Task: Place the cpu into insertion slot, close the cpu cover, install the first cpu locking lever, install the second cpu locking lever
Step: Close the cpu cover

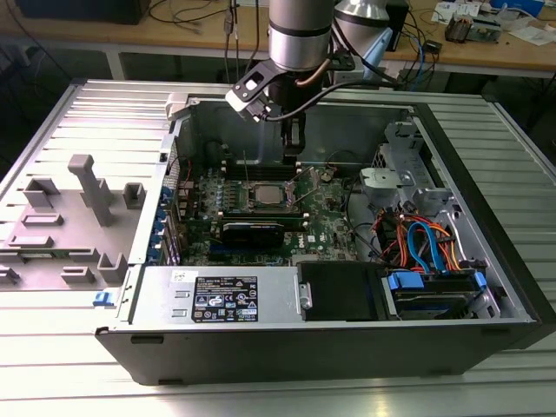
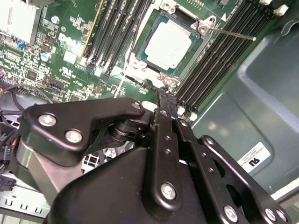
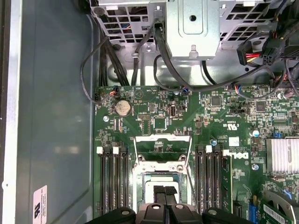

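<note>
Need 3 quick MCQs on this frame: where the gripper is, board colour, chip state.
1. The gripper is:
A) by the socket on the motherboard
B) over the blue cables
C) outside the case

2. The motherboard is:
A) red
B) green
C) white

3. The chip is:
A) held in the gripper
B) on the table
C) lying in the socket

Key:
1A: both wrist views show the fingertips right at the socket's edge.
2B: the board is green in every view.
3C: the silver chip lies flat inside the socket, apart from the gripper.
</note>
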You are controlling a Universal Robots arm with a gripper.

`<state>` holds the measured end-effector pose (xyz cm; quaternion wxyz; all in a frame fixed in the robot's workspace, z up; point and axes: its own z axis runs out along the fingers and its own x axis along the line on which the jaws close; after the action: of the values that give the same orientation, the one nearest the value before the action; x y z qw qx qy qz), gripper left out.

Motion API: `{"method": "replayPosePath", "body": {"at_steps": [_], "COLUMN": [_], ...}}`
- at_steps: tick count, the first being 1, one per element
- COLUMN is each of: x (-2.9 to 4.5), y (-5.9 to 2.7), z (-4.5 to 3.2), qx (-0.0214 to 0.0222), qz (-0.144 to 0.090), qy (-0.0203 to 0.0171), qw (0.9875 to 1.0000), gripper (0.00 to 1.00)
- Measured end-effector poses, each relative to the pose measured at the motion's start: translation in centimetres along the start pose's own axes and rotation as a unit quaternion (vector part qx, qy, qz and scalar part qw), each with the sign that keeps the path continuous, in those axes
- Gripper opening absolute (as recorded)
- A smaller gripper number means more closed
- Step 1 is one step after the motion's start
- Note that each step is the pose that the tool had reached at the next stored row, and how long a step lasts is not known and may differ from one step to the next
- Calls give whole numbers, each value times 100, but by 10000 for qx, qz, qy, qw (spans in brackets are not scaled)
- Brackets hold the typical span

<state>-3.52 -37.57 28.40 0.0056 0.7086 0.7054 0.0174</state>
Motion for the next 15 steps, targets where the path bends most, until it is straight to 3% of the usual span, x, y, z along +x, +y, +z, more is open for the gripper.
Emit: {"method": "replayPosePath", "body": {"at_steps": [15], "x": [0], "y": [90], "z": [3], "qx": [0], "qz": [0], "qy": [0], "qw": [10000], "gripper": [11]}}
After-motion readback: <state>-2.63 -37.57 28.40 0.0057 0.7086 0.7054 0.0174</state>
